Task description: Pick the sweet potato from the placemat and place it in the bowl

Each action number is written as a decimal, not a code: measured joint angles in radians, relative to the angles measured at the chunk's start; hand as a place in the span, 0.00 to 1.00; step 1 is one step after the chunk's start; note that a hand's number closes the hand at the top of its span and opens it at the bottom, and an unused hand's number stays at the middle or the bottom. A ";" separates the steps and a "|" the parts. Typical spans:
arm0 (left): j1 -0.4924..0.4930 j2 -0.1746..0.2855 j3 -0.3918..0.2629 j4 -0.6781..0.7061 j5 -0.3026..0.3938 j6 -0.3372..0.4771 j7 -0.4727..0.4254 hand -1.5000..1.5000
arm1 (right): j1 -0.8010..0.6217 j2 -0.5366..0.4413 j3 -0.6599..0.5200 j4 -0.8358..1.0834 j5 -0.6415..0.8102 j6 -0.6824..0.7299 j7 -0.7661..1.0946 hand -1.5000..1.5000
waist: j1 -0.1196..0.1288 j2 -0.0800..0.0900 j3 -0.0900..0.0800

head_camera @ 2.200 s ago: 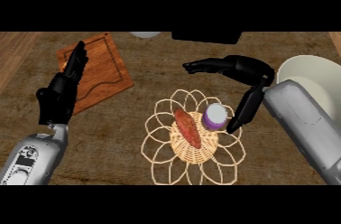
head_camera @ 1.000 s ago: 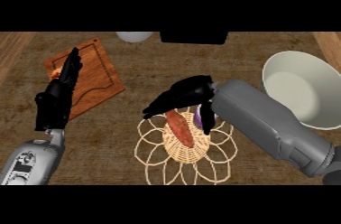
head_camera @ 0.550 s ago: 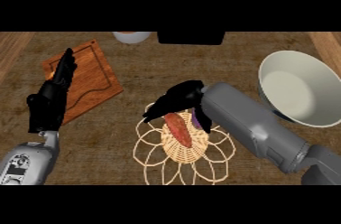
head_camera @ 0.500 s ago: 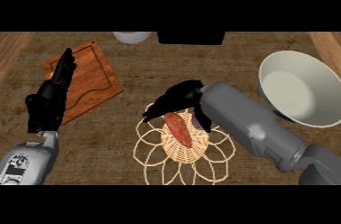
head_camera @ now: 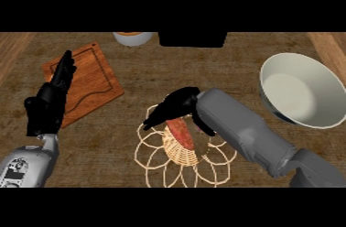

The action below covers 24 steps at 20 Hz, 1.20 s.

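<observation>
1. Nothing has been moved yet, as far as I can judge. The sweet potato (head_camera: 181, 133) lies on the placemat (head_camera: 162, 164), toward the middle of the tabletop's (head_camera: 202, 70) near edge.
2. The right hand (head_camera: 172, 107) sits on the sweet potato's far end. Its fingers stretch straight down one side, and what looks like the thumb is on the other, but the grasp is not yet made.
3. Grasping, lifting, carrying to the right and releasing are left to do. The bowl (head_camera: 300, 91) by the tabletop's right edge holds nothing.
4. The left hand (head_camera: 46, 109) rests open near the left edge, fingers straight, over the cutting board (head_camera: 94, 84).
5. The sweet potato is long and tapered, with dull reddish-orange skin. Its rounded shape would probably let it roll.
6. The placemat is pale woven wicker, tight at its centre with open looped petals round the rim.
7. The bowl is smooth, white and deep, with a wide mouth that should make an easy target.
8. The cutting board is reddish wood with a groove near its border. The tabletop is dark, rough-grained wood.
</observation>
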 measured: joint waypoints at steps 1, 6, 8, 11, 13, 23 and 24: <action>-0.011 -0.003 0.001 0.004 -0.003 0.003 0.005 0.50 | 0.000 0.006 0.004 0.010 0.008 -0.008 -0.007 1.00 | 0.000 -0.001 -0.001; -0.008 -0.004 0.008 0.007 -0.001 -0.008 0.001 0.50 | 0.002 0.035 0.025 0.036 0.050 -0.065 -0.049 1.00 | 0.002 -0.003 -0.003; 0.001 -0.004 0.012 -0.001 0.000 -0.011 -0.001 0.50 | 0.010 0.045 0.026 0.040 0.059 -0.082 -0.057 1.00 | 0.003 -0.004 -0.002; -0.003 -0.005 0.019 0.010 0.002 -0.016 -0.009 0.50 | 0.020 0.053 0.022 0.045 0.063 -0.098 -0.071 1.00 | 0.002 -0.002 -0.002; 0.000 -0.001 0.021 0.002 0.001 -0.022 -0.004 0.50 | 0.030 0.058 0.015 0.056 0.063 -0.111 -0.085 1.00 | 0.001 -0.001 -0.001; 0.031 -0.006 0.038 -0.015 -0.009 -0.016 0.010 0.50 | 0.107 0.069 -0.128 0.076 -0.036 -0.173 0.080 1.00 | -0.031 0.003 0.008; 0.036 -0.004 0.043 -0.013 -0.010 -0.012 0.012 0.50 | 0.122 0.073 -0.157 0.093 -0.057 -0.191 0.150 1.00 | -0.046 -0.004 0.008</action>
